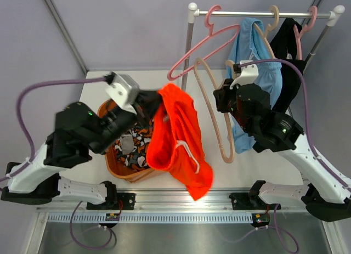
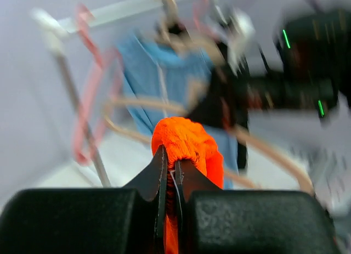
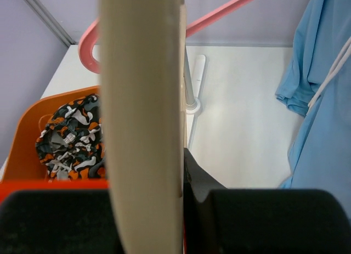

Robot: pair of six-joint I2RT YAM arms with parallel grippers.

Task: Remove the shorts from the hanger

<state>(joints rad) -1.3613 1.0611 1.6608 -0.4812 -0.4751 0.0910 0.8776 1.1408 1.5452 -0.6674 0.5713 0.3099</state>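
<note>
My left gripper (image 1: 155, 105) is shut on the bright orange shorts (image 1: 176, 139), which hang free from it over the table. In the left wrist view the orange fabric (image 2: 187, 141) bulges out between the closed fingers (image 2: 156, 171). My right gripper (image 1: 223, 102) is shut on the bare beige hanger (image 1: 213, 100), which fills the right wrist view (image 3: 141, 117) against one black finger (image 3: 198, 180). Camouflage shorts (image 1: 135, 146) lie in the orange basket (image 1: 109, 161). Light blue shorts (image 1: 251, 48) and black shorts (image 1: 287, 54) hang on hangers on the rail (image 1: 258, 13).
An empty pink hanger (image 1: 204, 50) hangs tilted from the rail's left end beside its white upright post (image 1: 188, 45). The basket (image 3: 24, 139) with the camouflage shorts (image 3: 70, 136) sits left of the hanger. A metal rail runs along the table's near edge (image 1: 181, 199).
</note>
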